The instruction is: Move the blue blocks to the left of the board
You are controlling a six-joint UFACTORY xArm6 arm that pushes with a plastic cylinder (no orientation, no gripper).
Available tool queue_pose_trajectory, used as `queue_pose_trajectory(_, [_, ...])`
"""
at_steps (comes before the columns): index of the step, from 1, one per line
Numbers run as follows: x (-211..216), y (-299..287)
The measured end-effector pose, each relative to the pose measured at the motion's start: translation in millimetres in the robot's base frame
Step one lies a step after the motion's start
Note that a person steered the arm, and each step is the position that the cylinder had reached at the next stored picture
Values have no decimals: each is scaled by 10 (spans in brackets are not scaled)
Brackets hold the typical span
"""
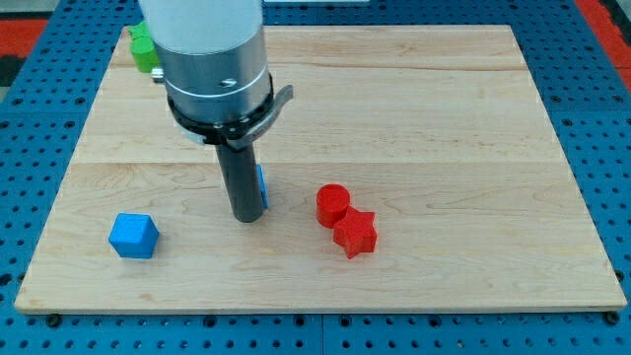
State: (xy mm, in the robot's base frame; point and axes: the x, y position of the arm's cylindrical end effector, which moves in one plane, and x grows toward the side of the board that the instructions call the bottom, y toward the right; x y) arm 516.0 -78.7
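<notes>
A blue cube (133, 236) lies near the board's lower left. A second blue block (262, 186) is mostly hidden behind my rod; only a thin strip of it shows on the rod's right side, so its shape cannot be made out. My tip (246, 217) rests on the board just left of and touching or nearly touching that hidden blue block, well to the right of the blue cube.
A red cylinder (333, 204) and a red star-shaped block (356, 234) sit together right of my tip. A green block (144, 47) lies at the board's top left, partly hidden by the arm. The wooden board (444, 118) sits on a blue pegboard.
</notes>
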Motion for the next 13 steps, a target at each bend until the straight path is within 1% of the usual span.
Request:
queue_pose_trajectory(2, [-27,677])
queue_pose_trajectory(3, [-222,574])
queue_pose_trajectory(4, [-376,73])
queue_pose_trajectory(5, [-383,-584])
queue_pose_trajectory(6, [-383,-1048])
queue_pose_trajectory(7, [-382,-941])
queue_pose_trajectory(8, [-369,-530])
queue_pose_trajectory(9, [-244,-516])
queue_pose_trajectory(12, [-207,-1311])
queue_pose_trajectory(13, [-206,-1042])
